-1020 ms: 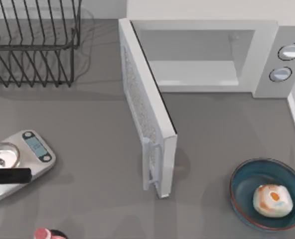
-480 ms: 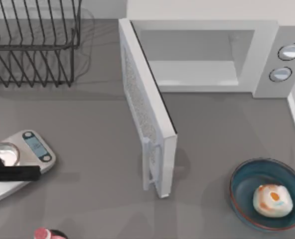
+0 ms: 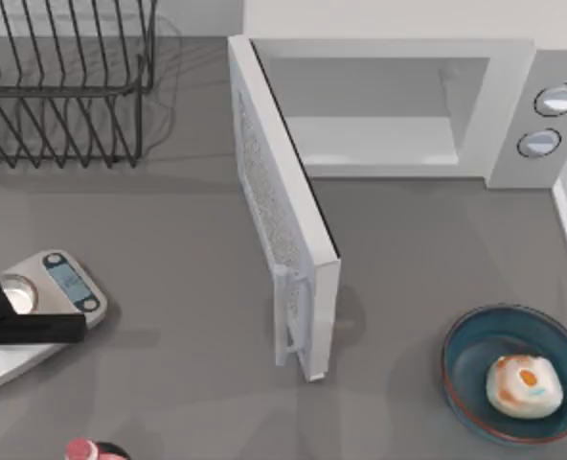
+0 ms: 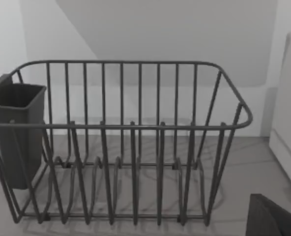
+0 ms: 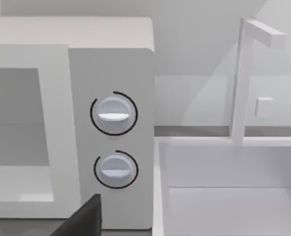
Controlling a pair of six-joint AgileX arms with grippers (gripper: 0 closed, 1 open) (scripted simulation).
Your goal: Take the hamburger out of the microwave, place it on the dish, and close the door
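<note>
A: Since the hamburger (image 3: 524,385) is already sitting in the dish (image 3: 465,337) at the table's right front, only the door (image 3: 282,225) is hanging open, swung out from the microwave (image 3: 511,105).

B: Left gripper (image 3: 25,329) is hovering over the kitchen scale (image 3: 68,283), far left; fingers — cannot tell.

A: Risk, I'm guessing: pushing near the hinge, the arm is skidding the oven, or clipping the dish rack (image 3: 63,86).
</note>
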